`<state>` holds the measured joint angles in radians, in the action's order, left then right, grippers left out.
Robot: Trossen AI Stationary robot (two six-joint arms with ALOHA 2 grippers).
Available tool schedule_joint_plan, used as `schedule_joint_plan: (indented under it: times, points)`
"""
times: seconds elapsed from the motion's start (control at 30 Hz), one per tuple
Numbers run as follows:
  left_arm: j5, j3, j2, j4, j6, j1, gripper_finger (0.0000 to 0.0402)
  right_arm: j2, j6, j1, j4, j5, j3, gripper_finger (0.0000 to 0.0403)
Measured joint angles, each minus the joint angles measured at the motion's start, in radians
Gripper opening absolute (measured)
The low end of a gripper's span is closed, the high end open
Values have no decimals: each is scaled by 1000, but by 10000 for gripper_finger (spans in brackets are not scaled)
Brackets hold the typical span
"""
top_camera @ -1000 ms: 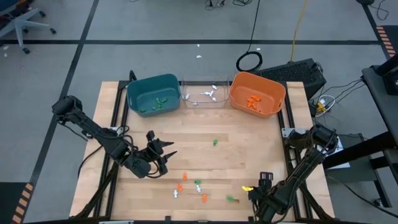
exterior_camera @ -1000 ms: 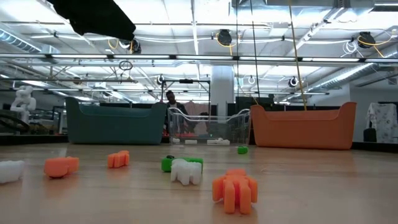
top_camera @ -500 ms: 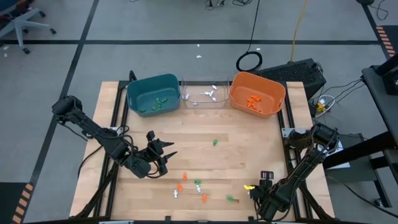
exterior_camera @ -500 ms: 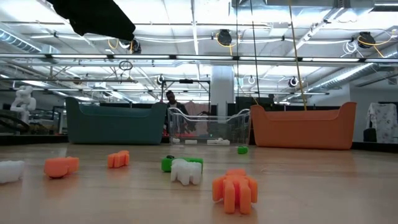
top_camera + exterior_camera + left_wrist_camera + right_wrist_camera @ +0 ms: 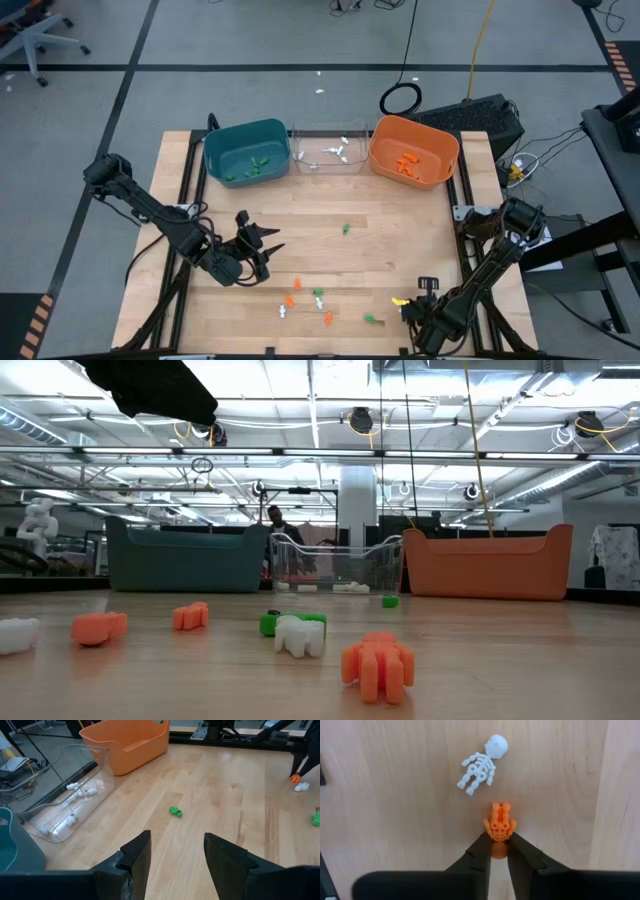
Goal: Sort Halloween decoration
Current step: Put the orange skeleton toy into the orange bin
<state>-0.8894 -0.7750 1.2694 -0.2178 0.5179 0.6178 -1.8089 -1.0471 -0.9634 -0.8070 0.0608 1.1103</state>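
Right gripper (image 5: 499, 851), jaws pinched on an orange skeleton (image 5: 499, 823) by its head end on the worktop (image 5: 395, 795). Trinket looks light, stiff, slick plastic, apt to twist out. Left gripper (image 5: 174, 852) waits mid-worktop, jaws apart, empty.

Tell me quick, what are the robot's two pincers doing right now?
Left pincer: open, holding nothing, above the wood table.
Right pincer: closed on an orange skeleton, beside a white skeleton.

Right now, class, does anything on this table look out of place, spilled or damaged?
Nothing stands out. The teal bin holds green pieces, the clear bin white, the orange bin orange. Loose trinkets on the table just await sorting; the right end effector grips an orange skeleton.
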Motion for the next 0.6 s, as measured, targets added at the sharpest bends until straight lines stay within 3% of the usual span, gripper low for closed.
schedule_joint_plan:
  times: [0.17, 0.37, 0.6]
  points:
    - [0, 0, 0, 0, 0, 0, 180, 23, 20, 4, -12, 2, 20, 7]
    - [0, 0, 0, 0, 0, 0, 180, 44, 78, 25, -53, 54, 83, 7]
    - [0, 0, 0, -1, 0, 0, 180, 49, 252, 61, -121, 275, 185, 8]
